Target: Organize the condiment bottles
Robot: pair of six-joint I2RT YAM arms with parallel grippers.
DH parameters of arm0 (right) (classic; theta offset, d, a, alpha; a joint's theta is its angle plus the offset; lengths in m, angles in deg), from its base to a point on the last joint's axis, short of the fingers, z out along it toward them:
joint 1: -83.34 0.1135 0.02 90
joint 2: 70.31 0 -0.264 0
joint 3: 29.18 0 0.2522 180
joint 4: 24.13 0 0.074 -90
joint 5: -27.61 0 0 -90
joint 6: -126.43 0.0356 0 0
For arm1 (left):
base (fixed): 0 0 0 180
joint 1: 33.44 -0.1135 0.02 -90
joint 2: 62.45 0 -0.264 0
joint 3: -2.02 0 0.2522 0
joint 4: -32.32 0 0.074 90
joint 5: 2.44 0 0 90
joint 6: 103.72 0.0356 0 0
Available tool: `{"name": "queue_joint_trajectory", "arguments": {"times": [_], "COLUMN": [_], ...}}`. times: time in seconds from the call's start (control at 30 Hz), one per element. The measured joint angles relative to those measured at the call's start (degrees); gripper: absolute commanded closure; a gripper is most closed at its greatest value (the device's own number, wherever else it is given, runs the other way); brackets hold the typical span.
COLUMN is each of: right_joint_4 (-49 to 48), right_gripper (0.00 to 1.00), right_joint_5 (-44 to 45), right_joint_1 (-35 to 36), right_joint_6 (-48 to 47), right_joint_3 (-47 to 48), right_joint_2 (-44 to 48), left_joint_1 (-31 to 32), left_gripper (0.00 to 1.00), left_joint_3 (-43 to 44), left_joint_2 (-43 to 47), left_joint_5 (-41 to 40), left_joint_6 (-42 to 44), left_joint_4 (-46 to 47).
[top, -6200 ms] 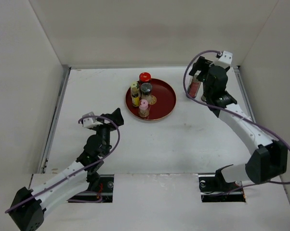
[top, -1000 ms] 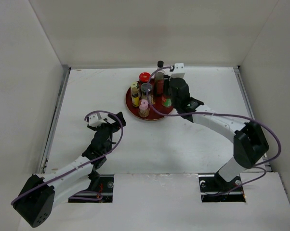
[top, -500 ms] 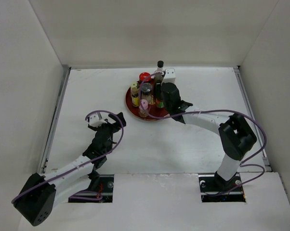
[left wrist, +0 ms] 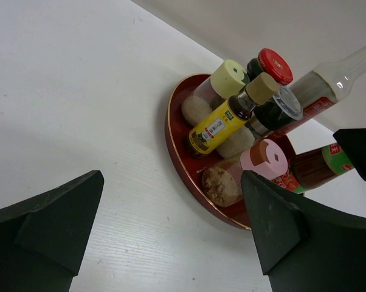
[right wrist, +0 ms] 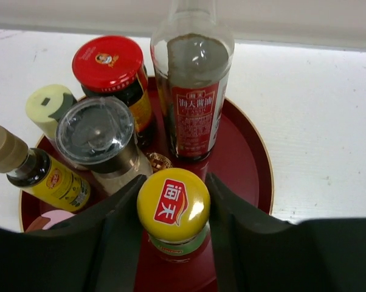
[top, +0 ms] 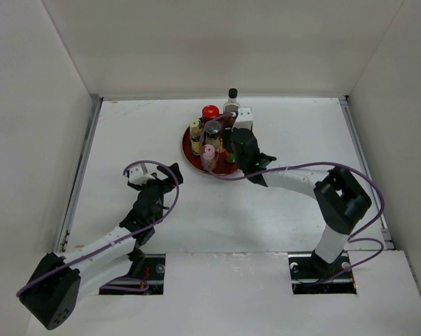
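Several condiment bottles stand on the dark-red plate (right wrist: 256, 158): a tall clear glass one (right wrist: 192, 91), a red-capped jar (right wrist: 107, 62), a grey-lidded shaker (right wrist: 95, 131), a pale-yellow-capped shaker (right wrist: 49, 103), a small yellow bottle (right wrist: 37, 170) and a pink-capped shaker (left wrist: 263, 159). My right gripper (right wrist: 175, 185) reaches over the plate (top: 189, 155), opening around the yellow-capped bottle (right wrist: 173, 204), which stands on the plate in front of the tall glass one. My left gripper (left wrist: 172, 179) is wide open and holds nothing, low over the table a little left of the plate.
White walls close in the table on the left, back and right. The right arm (top: 294, 178) stretches across from the right base to the plate. The left arm (top: 144, 206) lies over the near left part of the table.
The right arm has swung left across the plate with the yellow-capped bottle, which now stands close to the other bottles. Its jaws have closed about halfway. The left arm has moved down.
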Motion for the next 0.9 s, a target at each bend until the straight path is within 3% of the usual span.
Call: {"name": "queue_joint_trajectory", "arguments": {"times": [0.07,0.33,0.67,0.9], "right_joint_4": [-1.5,-3.8,-4.0,-4.9], "right_gripper": [0.32,0.0,0.0,0.0], "right_joint_5": [0.4,1.0,0.9,2.8], "right_joint_1": [0.0,0.0,-0.1,-4.5], "right_joint_6": [0.1,-0.2,-0.3,4.4], "right_joint_3": [0.0,-0.9,-2.2,-18.4], "right_joint_2": [0.0,3.5,18.2,35.7], "left_joint_1": [0.0,0.0,0.0,-1.3], "left_gripper": [0.0,0.0,0.0,0.0], "left_joint_3": [0.0,0.0,0.0,0.0], "left_joint_2": [0.4,0.9,-0.2,-3.9], "left_joint_5": [0.0,0.0,0.0,-0.1], "left_joint_6": [0.0,0.0,0.0,0.0], "left_joint_4": [0.0,0.0,0.0,0.0]}}
